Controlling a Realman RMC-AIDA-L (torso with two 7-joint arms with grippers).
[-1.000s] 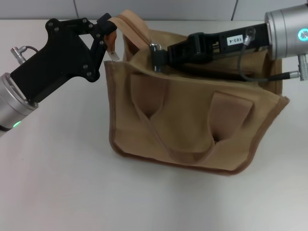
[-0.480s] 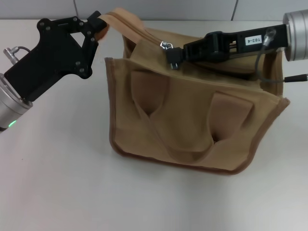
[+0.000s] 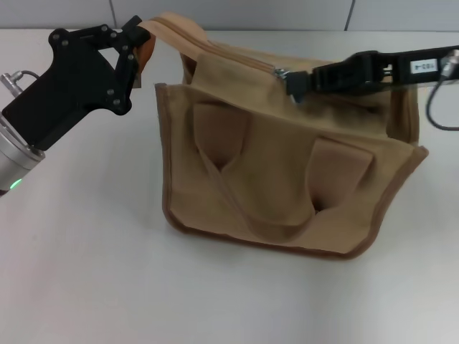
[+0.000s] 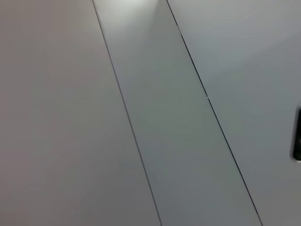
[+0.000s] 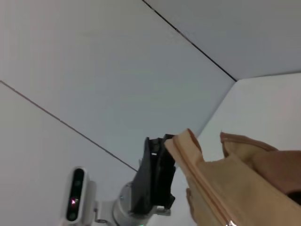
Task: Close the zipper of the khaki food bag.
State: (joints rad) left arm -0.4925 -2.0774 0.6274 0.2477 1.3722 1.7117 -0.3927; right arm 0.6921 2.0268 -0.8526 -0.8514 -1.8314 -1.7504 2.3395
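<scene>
The khaki food bag stands on the white table in the head view, its two strap handles hanging down the front. My left gripper is shut on the bag's far-left top end and holds it stretched up and to the left. The zipper runs along the top. My right gripper is shut on its small silver pull tab, about midway along the top. The right wrist view shows the bag's end strip and the left gripper holding it. The left wrist view shows only wall.
The white table lies all round the bag. A grey panelled wall stands close behind. The right arm's cable hangs just to the right of the bag.
My right gripper has moved to the right along the bag's top with the pull tab, and the zip behind it is shut. My left gripper has drawn the bag's end a little left and up.
</scene>
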